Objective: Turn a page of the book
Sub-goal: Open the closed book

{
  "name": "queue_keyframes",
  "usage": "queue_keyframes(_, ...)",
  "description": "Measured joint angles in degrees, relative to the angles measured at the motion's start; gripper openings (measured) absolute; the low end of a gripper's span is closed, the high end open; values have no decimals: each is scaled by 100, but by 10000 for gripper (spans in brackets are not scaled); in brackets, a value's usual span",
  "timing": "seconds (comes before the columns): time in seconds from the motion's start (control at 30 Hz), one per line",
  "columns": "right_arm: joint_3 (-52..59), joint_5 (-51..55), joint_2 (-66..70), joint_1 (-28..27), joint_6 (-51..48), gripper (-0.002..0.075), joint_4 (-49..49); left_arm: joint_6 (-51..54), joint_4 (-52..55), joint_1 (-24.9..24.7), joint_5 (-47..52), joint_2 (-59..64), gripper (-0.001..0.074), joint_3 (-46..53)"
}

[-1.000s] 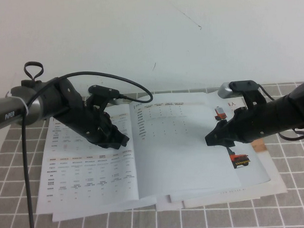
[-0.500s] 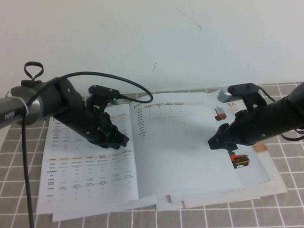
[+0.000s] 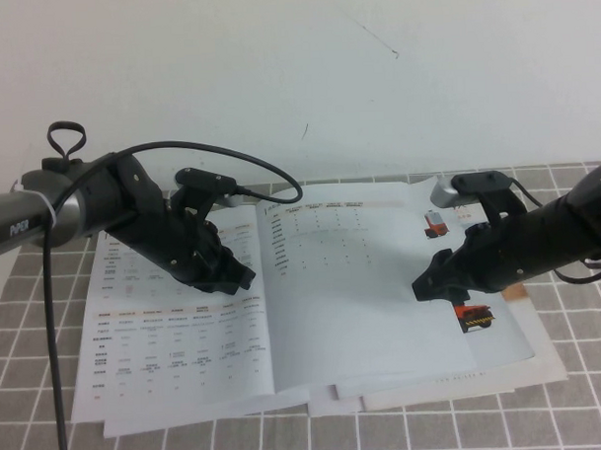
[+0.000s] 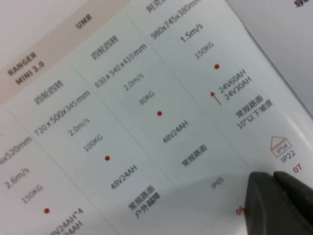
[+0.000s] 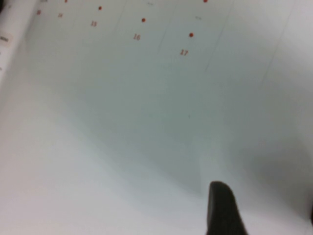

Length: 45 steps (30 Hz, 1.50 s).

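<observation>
- One book (image 3: 284, 305) lies open on the loose sheets (image 3: 522, 360).
- Left gripper (image 3: 238, 277), clenched, presses the book's left page.
- Right gripper (image 3: 426, 285), released, holds nothing at the book's right page edge.

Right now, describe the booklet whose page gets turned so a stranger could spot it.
On the grey checked tablecloth lies a spread of white paper; the book lies open on top, between the shut left tool and the open right tool. Unlike the loose sheets under it, its pages carry grey tables and a red truck.
</observation>
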Motion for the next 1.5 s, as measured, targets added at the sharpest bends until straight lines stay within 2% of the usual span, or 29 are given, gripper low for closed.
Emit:
queue_keyframes(1.1,-11,174,65,-13,-177,375,417,0,0,0,0,0,-4,0)
queue_keyframes(1.5,-32,267,237,29,-615,375,1045,0,0,0,0,0,-4,0)
